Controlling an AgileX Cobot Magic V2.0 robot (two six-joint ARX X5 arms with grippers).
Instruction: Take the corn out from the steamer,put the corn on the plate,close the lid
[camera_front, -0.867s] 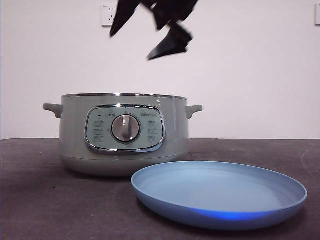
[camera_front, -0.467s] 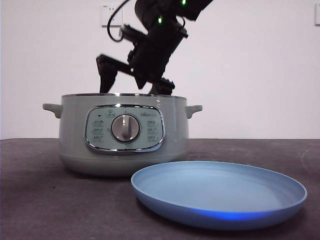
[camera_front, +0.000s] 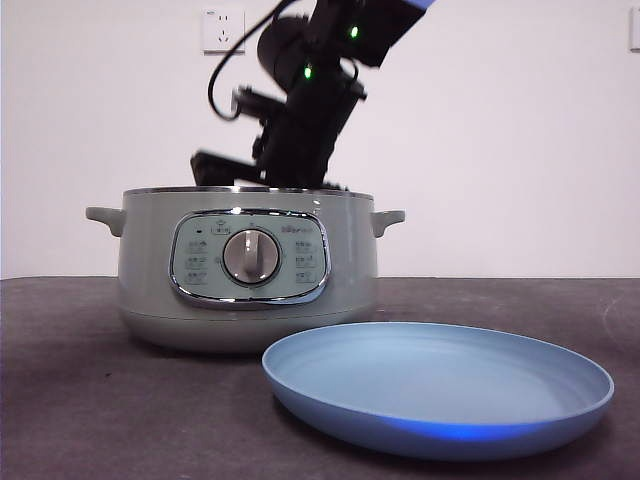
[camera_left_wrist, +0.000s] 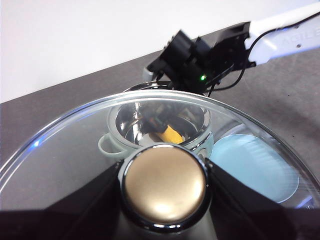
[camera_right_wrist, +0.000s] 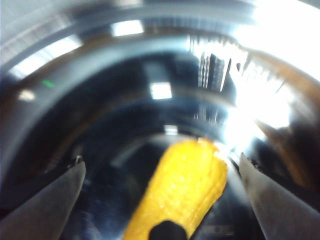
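Note:
The sage-green steamer (camera_front: 250, 270) stands uncovered on the dark table, and the light-blue plate (camera_front: 440, 385) lies in front of it to the right. My right arm (camera_front: 300, 120) reaches down into the pot from above. Inside, the yellow corn (camera_right_wrist: 182, 190) lies on the shiny bottom, and my right gripper (camera_right_wrist: 161, 160) is open with one jaw on each side of it, not touching. The left gripper (camera_left_wrist: 164, 186) is shut on the knob (camera_left_wrist: 165, 182) of the glass lid (camera_left_wrist: 65, 165), holding it in the air above and away from the steamer (camera_left_wrist: 115, 145). Through the glass the corn (camera_left_wrist: 172, 134) shows.
A white wall with a socket (camera_front: 222, 30) stands behind the table. The steamer's side handles (camera_front: 387, 220) stick out left and right. The plate (camera_left_wrist: 255, 165) lies close against the pot on the side where the right arm (camera_left_wrist: 200, 60) comes in.
The right arm has come down from above the steamer until its jaws dip below the rim. Steamer and plate have not moved.

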